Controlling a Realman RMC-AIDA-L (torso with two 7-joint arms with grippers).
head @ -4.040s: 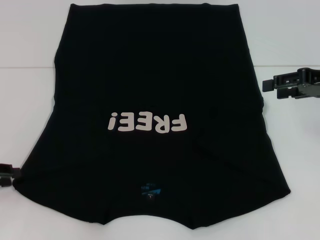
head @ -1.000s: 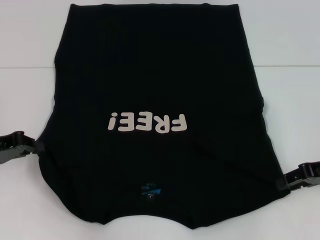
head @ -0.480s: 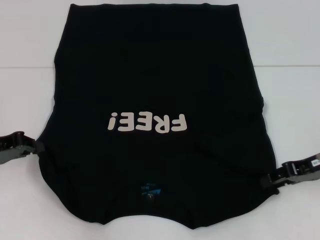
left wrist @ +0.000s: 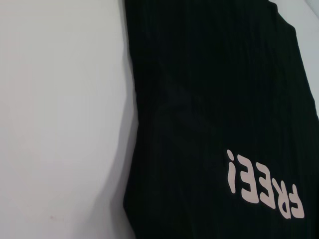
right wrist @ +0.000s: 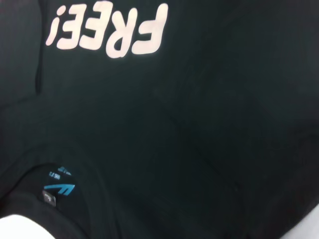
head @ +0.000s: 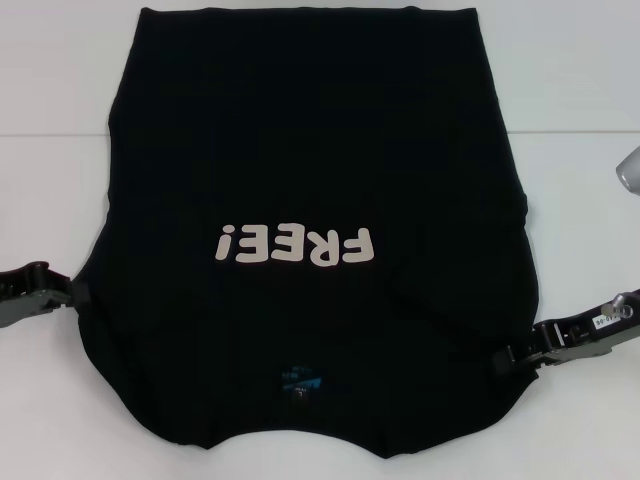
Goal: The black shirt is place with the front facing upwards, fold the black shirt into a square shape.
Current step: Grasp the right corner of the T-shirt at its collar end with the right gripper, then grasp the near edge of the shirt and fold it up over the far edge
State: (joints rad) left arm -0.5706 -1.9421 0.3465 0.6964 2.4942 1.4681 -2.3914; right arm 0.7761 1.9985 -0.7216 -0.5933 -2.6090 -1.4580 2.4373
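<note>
The black shirt (head: 310, 150) lies flat, front up, with the white "FREE!" lettering (head: 296, 245) upside down and the blue neck label (head: 300, 380) near the front edge. My left gripper (head: 72, 290) is at the shirt's left edge, shut on the cloth there. At the lower right, my right gripper (head: 508, 358) is closing on the shirt's right edge, which bends inward with it. The left wrist view shows the black shirt (left wrist: 214, 99) and its left border. In the right wrist view the black shirt (right wrist: 199, 139) fills the frame, with the label (right wrist: 59, 188) showing.
The shirt rests on a white table (head: 50, 150), with bare strips of it showing on both sides. A grey part of my right arm (head: 630, 170) shows at the right border.
My right gripper came down from the upper right to the shirt's lower right corner and has since dragged that edge inward to the left. The left gripper rose to the left edge, then stayed still.
</note>
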